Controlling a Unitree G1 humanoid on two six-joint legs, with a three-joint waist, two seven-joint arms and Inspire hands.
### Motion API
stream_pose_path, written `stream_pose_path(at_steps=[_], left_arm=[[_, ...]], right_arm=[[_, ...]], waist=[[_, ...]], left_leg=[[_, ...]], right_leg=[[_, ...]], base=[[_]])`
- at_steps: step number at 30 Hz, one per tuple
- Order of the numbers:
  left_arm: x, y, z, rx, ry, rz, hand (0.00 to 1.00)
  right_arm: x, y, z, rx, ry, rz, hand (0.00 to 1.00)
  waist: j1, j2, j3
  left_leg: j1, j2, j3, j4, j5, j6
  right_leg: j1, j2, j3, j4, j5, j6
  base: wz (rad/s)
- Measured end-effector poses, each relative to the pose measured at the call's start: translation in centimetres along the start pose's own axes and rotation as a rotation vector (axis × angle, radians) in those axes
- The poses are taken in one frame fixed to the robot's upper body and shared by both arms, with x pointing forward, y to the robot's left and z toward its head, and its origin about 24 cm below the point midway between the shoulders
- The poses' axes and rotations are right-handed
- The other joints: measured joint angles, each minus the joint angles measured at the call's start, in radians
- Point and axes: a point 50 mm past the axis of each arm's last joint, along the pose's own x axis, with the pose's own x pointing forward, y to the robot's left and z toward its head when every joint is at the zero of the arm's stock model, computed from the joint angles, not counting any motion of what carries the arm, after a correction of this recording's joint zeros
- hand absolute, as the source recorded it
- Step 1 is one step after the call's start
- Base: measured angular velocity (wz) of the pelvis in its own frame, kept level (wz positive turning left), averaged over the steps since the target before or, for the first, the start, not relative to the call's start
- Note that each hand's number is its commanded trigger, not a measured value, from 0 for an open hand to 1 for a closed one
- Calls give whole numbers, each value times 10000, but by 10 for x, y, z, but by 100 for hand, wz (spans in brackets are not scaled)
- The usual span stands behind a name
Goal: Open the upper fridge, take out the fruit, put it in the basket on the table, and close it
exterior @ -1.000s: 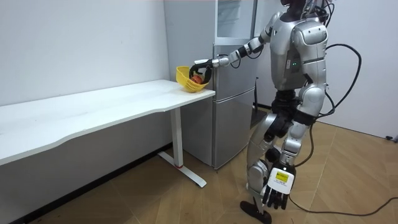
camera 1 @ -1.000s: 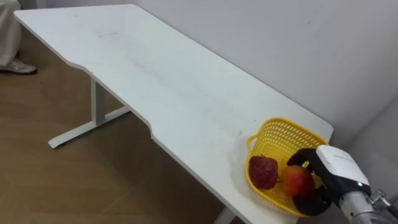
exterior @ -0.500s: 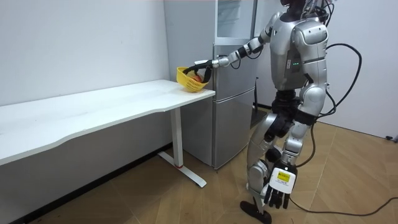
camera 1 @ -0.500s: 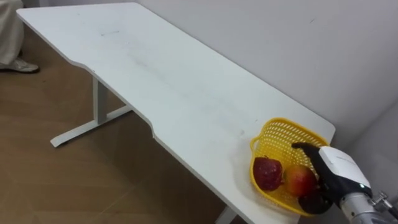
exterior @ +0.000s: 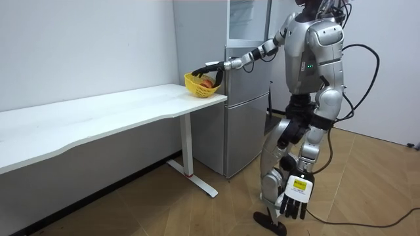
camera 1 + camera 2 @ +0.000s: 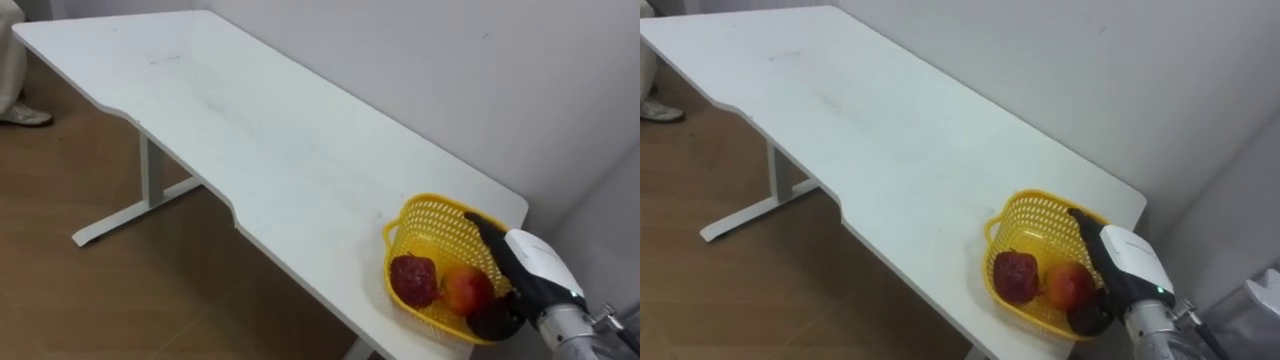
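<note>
Since a second ago the right robot hand [image 6: 540, 268] has let go: its fingers, then curled round the apple in the yellow basket [image 6: 430, 225], now lie nearly straight over the far rim, the thumb low at the near side. The basket stands on the end corner of the white table [image 6: 250, 130], holding a dark red fruit [image 6: 413, 280] and an apple [image 6: 466, 290] side by side. A grey fridge [image 5: 246, 98] stands just beside that table end, against the white wall [image 5: 85, 46]. The robot stands upright on the wooden floor [image 5: 197, 216] before the fridge, right arm stretched out. Its left robot hand [image 5: 294, 196] hangs low by its legs, fingers relaxed.
</note>
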Motion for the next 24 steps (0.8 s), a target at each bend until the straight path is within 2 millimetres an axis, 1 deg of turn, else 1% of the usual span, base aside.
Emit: stream_pose_path(at_steps=[2,4,6,9,11,13,15,17,19,22,24], left_arm=[[-2,-1,-9,-115,197,-18,0],[-3,-2,-16,-274,320,26,0],[-5,-3,-21,-344,405,31,0],[-7,-4,-29,-334,583,13,0],[-8,-6,-35,-403,744,-2,0],[-10,-7,-42,-463,917,-9,0],[-12,-7,-49,-617,1089,-8,0],[-13,-8,-53,-760,1213,-38,0],[-13,-9,-54,-758,1268,-76,0],[-13,-12,-54,-767,1302,-145,0],[-14,-15,-57,-689,1402,-199,0]], right_arm=[[1,-2,6,138,-241,27,0],[1,-4,11,469,-359,-45,0],[4,-9,17,861,-473,-189,0],[6,-14,21,1019,-616,-390,0],[7,-19,24,1256,-712,-577,0],[7,-22,24,1403,-735,-675,0],[8,-25,25,1473,-770,-801,0],[8,-29,28,1573,-864,-930,0],[8,-30,30,1653,-967,-964,0],[8,-32,35,1698,-1150,-1026,0],[7,-33,40,1699,-1372,-1002,0]], waist=[[-121,-14,-18],[-254,-77,-97],[-393,-65,-126],[-541,-61,-193],[-559,-45,-192],[-607,-24,-210],[-617,-17,-229],[-619,3,-232],[-661,28,-263],[-760,76,-277],[-891,106,-278]], left_leg=[[190,-3,22,-122,17,7],[338,-24,14,-217,22,14],[539,-27,2,-237,21,11],[715,-27,16,-306,19,12],[867,-24,26,-367,18,14],[1050,-33,26,-435,13,24],[1332,-63,50,-570,3,40],[1546,-69,83,-688,12,52],[1657,-70,80,-701,4,62],[1772,-73,90,-691,-9,75],[1887,-73,107,-704,-12,80]], right_leg=[[142,-13,0,-30,0,0],[317,-18,-12,-187,0,0],[562,4,-4,-285,1,2],[705,-24,24,-302,1,3],[824,-20,20,-308,-3,9],[972,-72,40,-310,-11,22],[1183,-134,18,-302,-67,116],[1332,-152,9,-308,-75,128],[1445,-155,0,-304,-85,145],[1561,-156,44,-303,-106,180],[1668,-151,113,-309,-106,181]], base=[[0],[2],[0],[0],[-4],[0],[0],[-3],[0],[0],[-4]])
